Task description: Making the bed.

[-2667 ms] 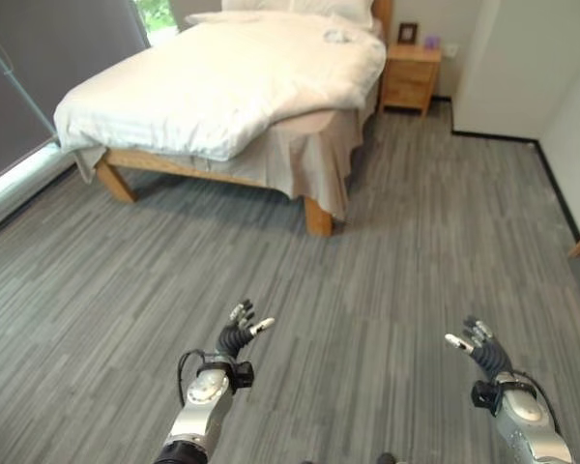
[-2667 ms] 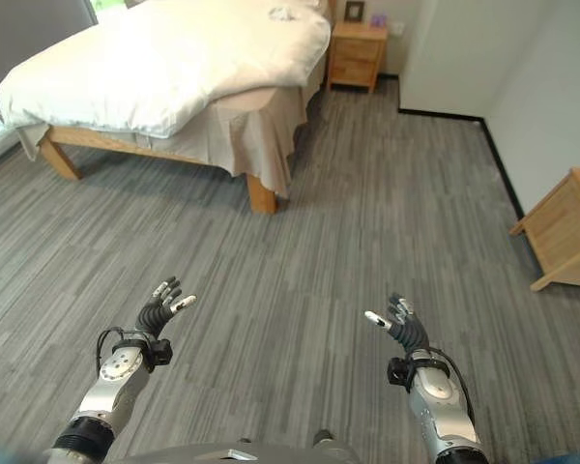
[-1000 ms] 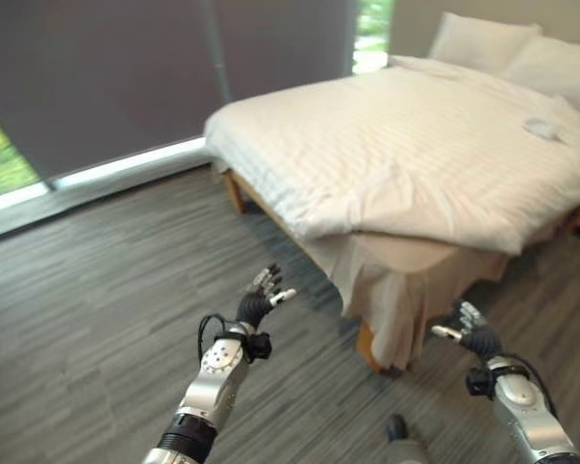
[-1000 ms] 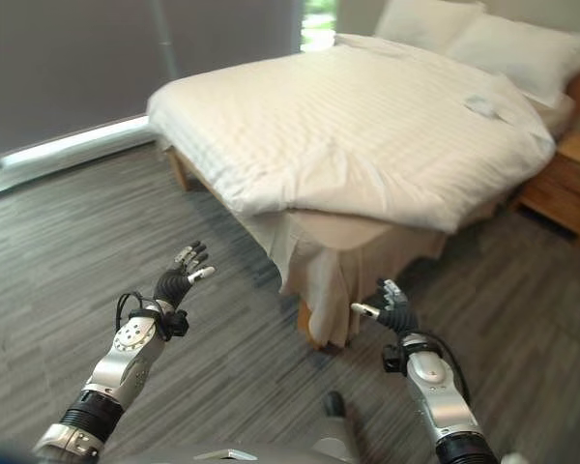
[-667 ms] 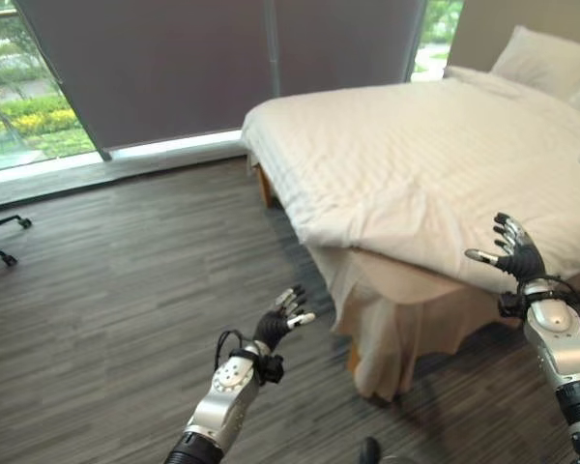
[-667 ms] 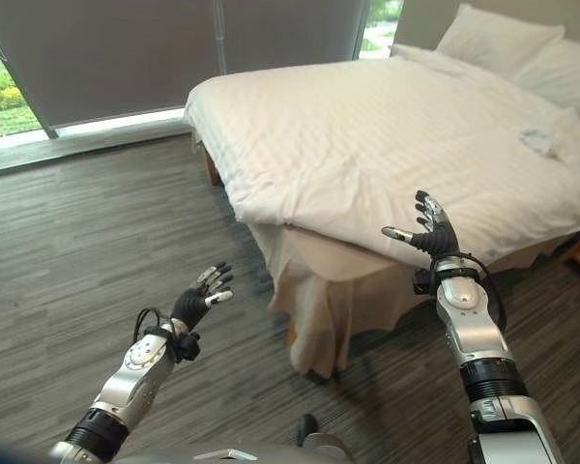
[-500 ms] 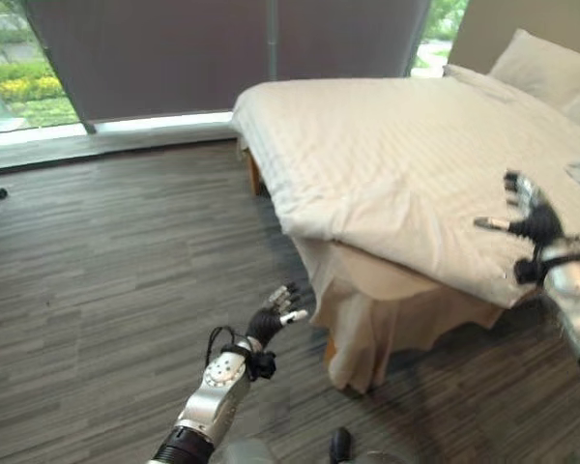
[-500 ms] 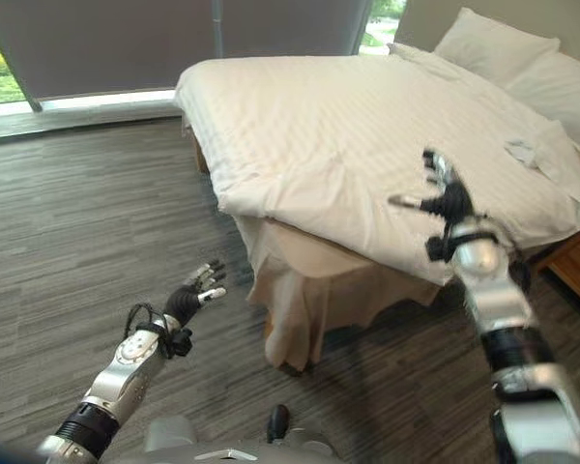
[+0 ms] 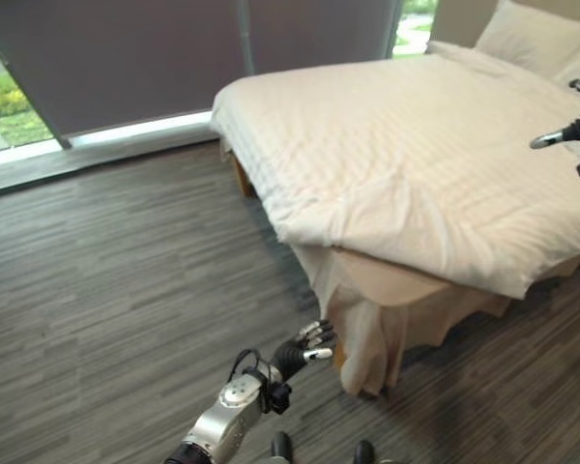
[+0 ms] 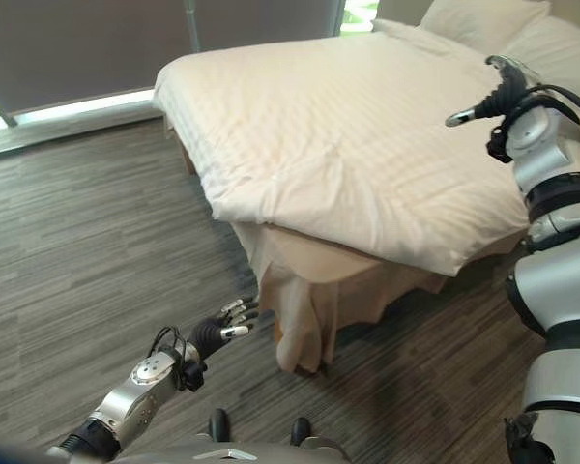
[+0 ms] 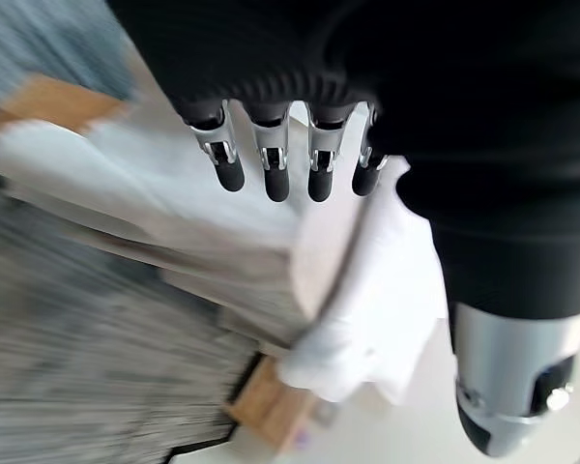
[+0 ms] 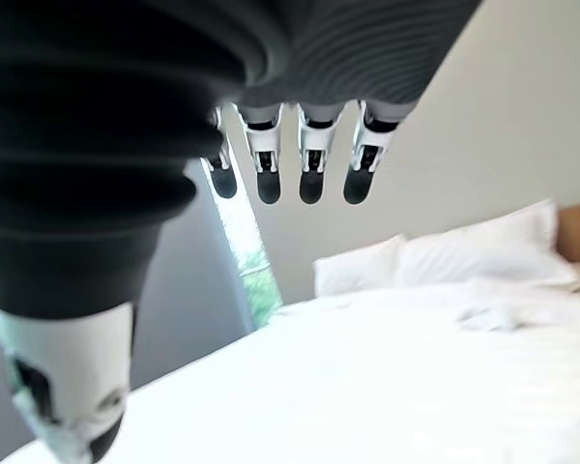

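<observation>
Two hands, one bed, nothing held.

Bed [image 9: 406,145]: wooden frame, standing on grey plank floor [image 9: 106,290] beside a window with a dark blind [image 9: 155,53]. Near corner faces the robot.

Duvet [image 10: 367,145]: white, spread over most of the mattress, lightly rumpled. At the near corner its edge is bunched and drawn up, leaving the beige valance sheet [image 10: 309,280] uncovered; the sheet hangs in loose folds to the floor over the corner leg.

Pillows [image 9: 532,34]: white, at the head end, propped up as far as can be seen.

Left hand [image 10: 217,332]: low, out over the floor, near the bed's near corner but apart from the hanging sheet. Fingers [image 11: 271,164] straight and relaxed, empty.

Right hand [image 10: 503,97]: raised above the near side of the duvet, not touching it as far as can be judged. Fingers [image 12: 304,159] extended, thumb out, empty.

Progress, by judgement: early. Duvet is roughly in place, pillows at the head. Outstanding: pull the duvet down square over the near corner, smooth the wrinkles, tidy the draped sheet. No cloth is yet grasped.
</observation>
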{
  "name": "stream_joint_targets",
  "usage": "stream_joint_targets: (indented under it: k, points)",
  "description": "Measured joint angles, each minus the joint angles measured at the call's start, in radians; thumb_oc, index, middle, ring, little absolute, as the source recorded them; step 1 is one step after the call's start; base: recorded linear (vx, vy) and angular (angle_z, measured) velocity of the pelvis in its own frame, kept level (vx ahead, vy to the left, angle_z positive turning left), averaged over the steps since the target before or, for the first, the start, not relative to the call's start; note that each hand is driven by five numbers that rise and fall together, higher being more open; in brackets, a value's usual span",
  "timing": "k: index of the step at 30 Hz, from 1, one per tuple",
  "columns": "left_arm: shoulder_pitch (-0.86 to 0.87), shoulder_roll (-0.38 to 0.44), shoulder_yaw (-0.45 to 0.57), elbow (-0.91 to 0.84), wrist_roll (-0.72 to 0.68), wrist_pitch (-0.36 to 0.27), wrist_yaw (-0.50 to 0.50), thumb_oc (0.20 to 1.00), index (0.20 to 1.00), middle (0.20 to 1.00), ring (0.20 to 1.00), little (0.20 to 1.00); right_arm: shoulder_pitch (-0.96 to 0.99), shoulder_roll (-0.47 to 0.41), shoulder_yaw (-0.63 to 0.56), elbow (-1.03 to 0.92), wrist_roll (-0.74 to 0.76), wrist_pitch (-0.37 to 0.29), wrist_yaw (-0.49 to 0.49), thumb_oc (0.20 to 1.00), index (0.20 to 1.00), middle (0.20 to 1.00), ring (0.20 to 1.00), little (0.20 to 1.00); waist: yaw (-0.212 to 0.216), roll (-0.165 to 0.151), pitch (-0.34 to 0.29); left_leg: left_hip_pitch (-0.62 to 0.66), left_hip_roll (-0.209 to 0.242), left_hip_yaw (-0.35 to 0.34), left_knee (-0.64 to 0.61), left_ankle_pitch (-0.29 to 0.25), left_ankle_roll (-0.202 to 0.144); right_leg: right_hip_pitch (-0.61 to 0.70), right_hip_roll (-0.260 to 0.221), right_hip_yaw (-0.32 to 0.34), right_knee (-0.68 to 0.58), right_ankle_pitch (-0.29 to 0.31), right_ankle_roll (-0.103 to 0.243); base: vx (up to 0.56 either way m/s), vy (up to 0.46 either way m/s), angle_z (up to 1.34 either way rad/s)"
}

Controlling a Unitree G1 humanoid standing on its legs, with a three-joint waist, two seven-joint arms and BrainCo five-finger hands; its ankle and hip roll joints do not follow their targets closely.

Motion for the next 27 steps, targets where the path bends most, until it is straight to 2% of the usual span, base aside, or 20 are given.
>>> stream_joint_targets:
  k: [2, 5, 7, 9, 11, 14, 16, 20, 24, 27]
  points:
    - [0.000, 0.015, -0.006, 0.000, 0.000, 0.001, -0.004, 1.000, 1.000, 1.000, 1.000, 1.000, -0.007, 0.055, 0.000, 0.004, -0.007, -0.003, 0.000, 1.000, 1.000, 1.000, 1.000, 1.000, 0.027, 0.008, -0.004, -0.044, -0.006, -0.003, 0.000, 0.004, 0.006, -0.043, -0.004, -0.002, 0.003, 0.005, 0.004, -0.09, 0.027, 0.07]
    - [-0.003, 0.016, -0.014, 0.000, 0.000, 0.000, -0.004, 1.000, 1.000, 1.000, 1.000, 1.000, -0.029, 0.074, 0.014, 0.011, -0.007, -0.003, -0.001, 1.000, 1.000, 1.000, 1.000, 1.000, 0.061, 0.022, 0.003, -0.115, -0.006, -0.008, 0.002, 0.016, 0.021, -0.110, -0.002, -0.010, 0.003, 0.014, 0.003, -0.12, 0.012, 0.07]
    - [-0.002, 0.019, -0.008, 0.003, 0.000, -0.007, -0.001, 1.000, 1.000, 1.000, 1.000, 1.000, -0.112, 0.073, 0.041, 0.090, -0.007, -0.003, -0.006, 1.000, 1.000, 1.000, 1.000, 1.000, 0.083, 0.049, 0.045, -0.206, -0.006, -0.030, 0.006, 0.038, 0.026, -0.189, 0.000, -0.029, 0.004, 0.032, 0.004, -0.08, 0.001, 0.20]
    - [0.006, 0.019, 0.013, 0.014, 0.000, -0.008, 0.007, 1.000, 1.000, 1.000, 1.000, 1.000, -0.151, 0.071, 0.071, 0.150, -0.008, 0.001, -0.011, 1.000, 1.000, 1.000, 1.000, 1.000, 0.089, 0.056, 0.065, -0.252, -0.004, -0.035, 0.004, 0.050, 0.024, -0.232, 0.002, -0.037, 0.003, 0.039, 0.002, -0.06, 0.009, 0.15]
    - [0.050, 0.027, 0.052, 0.023, 0.000, -0.011, 0.016, 1.000, 1.000, 1.000, 1.000, 1.000, -0.183, 0.048, 0.089, 0.185, -0.037, 0.001, -0.014, 1.000, 1.000, 1.000, 1.000, 1.000, 0.113, 0.060, 0.102, -0.291, -0.003, -0.034, 0.005, 0.054, 0.024, -0.273, 0.002, -0.034, 0.003, 0.042, 0.004, -0.07, 0.023, -0.05]
    - [0.087, 0.048, 0.132, 0.041, 0.000, -0.027, 0.043, 1.000, 1.000, 1.000, 1.000, 1.000, -0.337, -0.033, 0.123, 0.200, -0.047, 0.011, -0.040, 1.000, 1.000, 1.000, 1.000, 1.000, 0.133, 0.089, 0.192, -0.384, -0.004, -0.032, 0.004, 0.078, 0.027, -0.368, 0.001, -0.028, 0.003, 0.064, 0.006, -0.09, -0.013, -0.04]
    - [0.098, 0.078, 0.132, 0.042, 0.000, -0.027, 0.046, 1.000, 1.000, 1.000, 1.000, 1.000, -0.399, -0.058, 0.168, 0.200, -0.047, 0.015, -0.057, 1.000, 1.000, 1.000, 1.000, 1.000, 0.131, 0.106, 0.209, -0.447, -0.005, -0.036, 0.005, 0.089, 0.027, -0.428, 0.001, -0.034, 0.004, 0.076, 0.001, -0.10, -0.008, 0.04]
    - [0.070, 0.080, 0.170, 0.028, -0.003, -0.048, 0.065, 1.000, 1.000, 1.000, 1.000, 1.000, -0.494, -0.081, 0.163, 0.186, -0.033, 0.017, -0.082, 1.000, 1.000, 1.000, 1.000, 1.000, 0.147, 0.137, 0.253, -0.589, -0.009, -0.057, 0.008, 0.111, 0.029, -0.566, 0.000, -0.039, 0.004, 0.097, 0.000, -0.07, -0.032, 0.03]
    - [0.043, 0.068, 0.182, -0.019, -0.003, -0.085, 0.088, 1.000, 1.000, 1.000, 1.000, 1.000, -0.586, -0.099, 0.172, 0.198, 0.037, 0.005, -0.126, 1.000, 1.000, 1.000, 1.000, 1.000, 0.159, 0.139, 0.261, -0.712, -0.010, -0.063, 0.009, 0.120, 0.032, -0.687, -0.001, -0.042, 0.004, 0.107, 0.002, 0.00, -0.006, 0.01]
    - [0.015, 0.061, 0.202, -0.031, -0.007, -0.103, 0.114, 1.000, 1.000, 1.000, 1.000, 1.000, -0.637, -0.129, 0.160, 0.191, 0.113, -0.007, -0.141, 1.000, 1.000, 1.000, 1.000, 1.000, 0.156, 0.127, 0.270, -0.739, -0.011, -0.065, 0.009, 0.120, 0.032, -0.719, -0.003, -0.030, 0.004, 0.108, 0.003, 0.01, 0.008, -0.03]
